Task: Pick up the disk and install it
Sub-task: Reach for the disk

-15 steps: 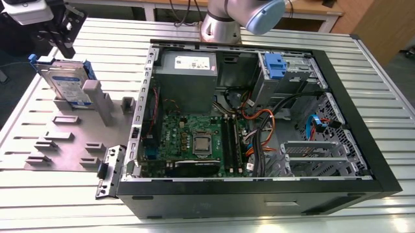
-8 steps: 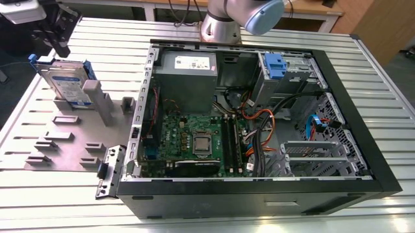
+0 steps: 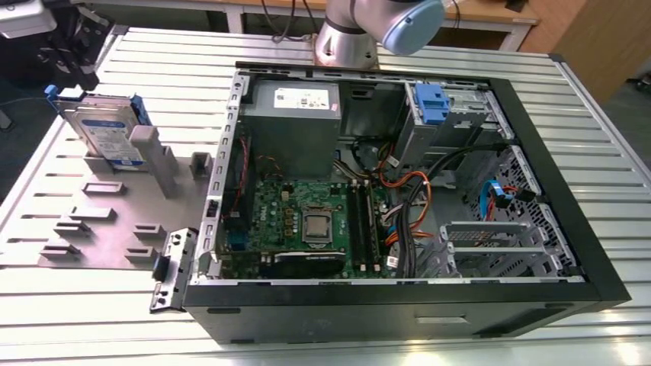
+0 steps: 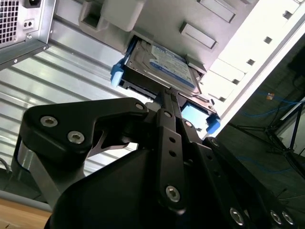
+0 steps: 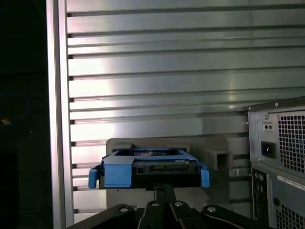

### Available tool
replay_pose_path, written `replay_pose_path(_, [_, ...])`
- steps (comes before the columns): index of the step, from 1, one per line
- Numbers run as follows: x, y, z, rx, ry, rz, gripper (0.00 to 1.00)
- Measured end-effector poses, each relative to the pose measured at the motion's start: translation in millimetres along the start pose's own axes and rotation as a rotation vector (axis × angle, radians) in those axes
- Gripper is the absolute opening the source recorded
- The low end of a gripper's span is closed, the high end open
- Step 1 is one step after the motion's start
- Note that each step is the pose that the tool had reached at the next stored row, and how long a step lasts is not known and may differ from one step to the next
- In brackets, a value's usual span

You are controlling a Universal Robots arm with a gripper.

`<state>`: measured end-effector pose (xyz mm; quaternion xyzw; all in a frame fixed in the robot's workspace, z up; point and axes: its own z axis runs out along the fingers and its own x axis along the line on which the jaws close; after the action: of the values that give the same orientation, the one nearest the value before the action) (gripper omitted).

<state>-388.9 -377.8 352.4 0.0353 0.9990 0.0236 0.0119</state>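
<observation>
Up in the upper left of the exterior view, the disk stood on its edge in a slot of a flat grey fixture plate, well apart from the open computer case. The disk was a thin silver-grey metal rectangle with a white-and-blue label, clipped into a glossy bright blue plastic frame. The plate carried small raised grey blocks and lay on a ribbed aluminium table of long shiny slats. The case, a black-rimmed box on its side, showed a green motherboard, a plain grey power supply with a white sticker, tangled orange and black cables, and a blue-tabbed drive carrier in its upper right bay. At the top centre the robot arm, brushed metal with a pale blue cap, was cut off by the frame edge.

In both wrist views the matte black gripper, built of bolted link bars, had its fingers drawn together into one narrow tip, clenched on nothing and lined up with the edge of the disk. The tip overlapped the blue frame, so whether it touched could not be told. Much of the gripper's body was cropped.
</observation>
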Motion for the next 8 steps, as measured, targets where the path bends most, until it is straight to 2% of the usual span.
replay_pose_path(8, [13.5,0.7,3.3,-0.0001,-0.0001,0.000,0.11])
